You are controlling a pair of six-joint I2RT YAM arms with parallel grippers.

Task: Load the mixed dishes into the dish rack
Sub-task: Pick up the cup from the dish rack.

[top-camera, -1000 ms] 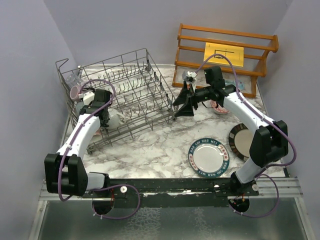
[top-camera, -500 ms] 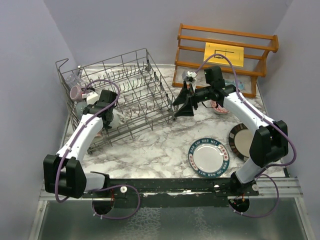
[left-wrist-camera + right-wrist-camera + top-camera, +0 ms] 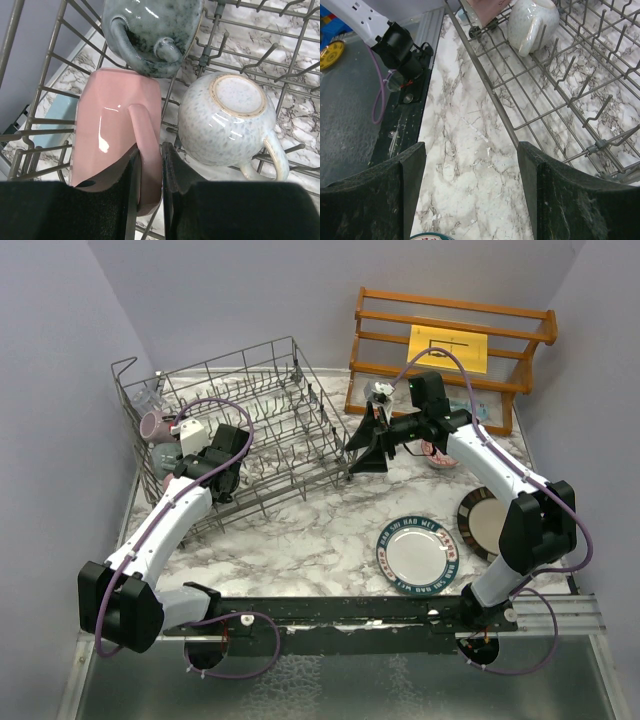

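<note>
Pink glaze fills my left wrist view: the pink mug [image 3: 115, 130] lies on its side on the wires of the dish rack [image 3: 210, 360], in the rack's near left part, with its handle facing my camera. My left fingers [image 3: 127, 172] are nearly closed, one on each side of that handle, pinching it between them. Just beyond the pink mug a grey mug [image 3: 150, 30] also lies on its side, touching it or almost so; I cannot tell which. To the right a white mug [image 3: 225, 120] sits upside down, its bare foot ring facing me and its handle pointing toward the near right. A pale blue flat thing [image 3: 52, 120] shows through the wires on the left. Seen from above, a mauve mug [image 3: 153, 425] rests against the rack's left wall.

My right fingers [image 3: 362, 450] stand wide apart with nothing between them, hovering over the marble surface [image 3: 320, 530] just beside the rack's right edge. A small red-patterned bowl [image 3: 437, 452] is partly hidden behind that arm. A blue-rimmed plate [image 3: 417, 555] with lettering lies flat on the surface toward the near right. A dark-rimmed plate [image 3: 482, 522] lies beside it, partly under my right arm. At the far right stands a wooden shelf [image 3: 450, 307] with a yellow card [image 3: 447, 348].
</note>
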